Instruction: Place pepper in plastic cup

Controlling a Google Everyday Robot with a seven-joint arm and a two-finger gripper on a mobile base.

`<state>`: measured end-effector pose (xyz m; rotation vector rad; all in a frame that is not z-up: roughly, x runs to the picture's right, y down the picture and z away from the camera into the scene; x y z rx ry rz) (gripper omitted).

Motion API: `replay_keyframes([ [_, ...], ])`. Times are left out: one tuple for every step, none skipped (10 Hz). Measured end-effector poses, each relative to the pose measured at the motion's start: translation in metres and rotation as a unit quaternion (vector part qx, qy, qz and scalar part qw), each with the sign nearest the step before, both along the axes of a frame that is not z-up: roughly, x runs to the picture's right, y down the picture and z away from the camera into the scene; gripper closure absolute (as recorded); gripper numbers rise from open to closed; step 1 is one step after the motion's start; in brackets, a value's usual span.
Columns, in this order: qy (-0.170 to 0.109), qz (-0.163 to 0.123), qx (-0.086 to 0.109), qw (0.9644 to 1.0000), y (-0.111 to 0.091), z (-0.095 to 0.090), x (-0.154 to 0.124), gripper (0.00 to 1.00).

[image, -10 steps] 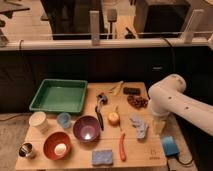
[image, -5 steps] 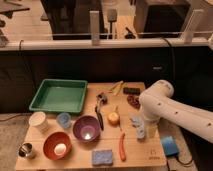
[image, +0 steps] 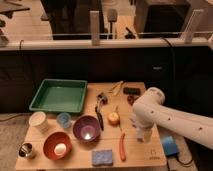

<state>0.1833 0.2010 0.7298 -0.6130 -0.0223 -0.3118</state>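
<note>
Wooden table [image: 80, 159] | pepper [image: 121, 146] between blue sponge [image: 102, 157] and end effector [image: 143, 137] | jaws wide, empty | yellow fruit [image: 114, 118] behind pepper

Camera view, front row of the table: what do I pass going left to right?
Metal cup → red bowl → blue sponge → pepper → gripper, hanging open just right of the pepper → blue object.

A wooden surface [image: 76, 159] seen from above; a white robot arm [image: 167, 119] reaches in from the right, its tool [image: 143, 134] hanging over the surface's right side, fingers apart, holding nothing; the red-orange pepper [image: 121, 147] lies just left of and below the tool, beside a blue sponge [image: 102, 157]; a yellow fruit [image: 114, 118], purple bowl [image: 86, 128], red bowl [image: 57, 145] and green tray [image: 59, 95] sit further left.
</note>
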Motion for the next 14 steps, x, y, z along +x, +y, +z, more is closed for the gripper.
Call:
replay_keyframes([
  [-0.007,-0.009,-0.001,0.9999,0.007,0.004,-0.001,0.20],
  [-0.012,-0.018,-0.002,0.9998,0.011,0.006,-0.004,0.20],
  [-0.019,-0.028,-0.002,0.9994,0.015,0.009,-0.010,0.20],
  [-0.028,-0.038,-0.003,0.9989,0.019,0.011,-0.015,0.20],
  [-0.033,-0.043,-0.004,0.9985,0.022,0.012,-0.015,0.20],
  [-0.040,-0.051,-0.004,0.9979,0.025,0.014,-0.015,0.20],
  [-0.046,-0.059,-0.005,0.9972,0.028,0.016,-0.017,0.20],
  [-0.054,-0.068,-0.006,0.9962,0.032,0.018,-0.020,0.20],
  [-0.059,-0.073,-0.006,0.9955,0.034,0.019,-0.022,0.20],
  [-0.066,-0.080,-0.008,0.9946,0.036,0.020,-0.025,0.20],
  [-0.077,-0.092,-0.009,0.9927,0.041,0.022,-0.028,0.20],
  [-0.084,-0.099,-0.011,0.9915,0.045,0.023,-0.029,0.20],
  [-0.092,-0.107,-0.013,0.9899,0.047,0.023,-0.032,0.20],
  [-0.105,-0.119,-0.015,0.9872,0.050,0.025,-0.037,0.20],
])
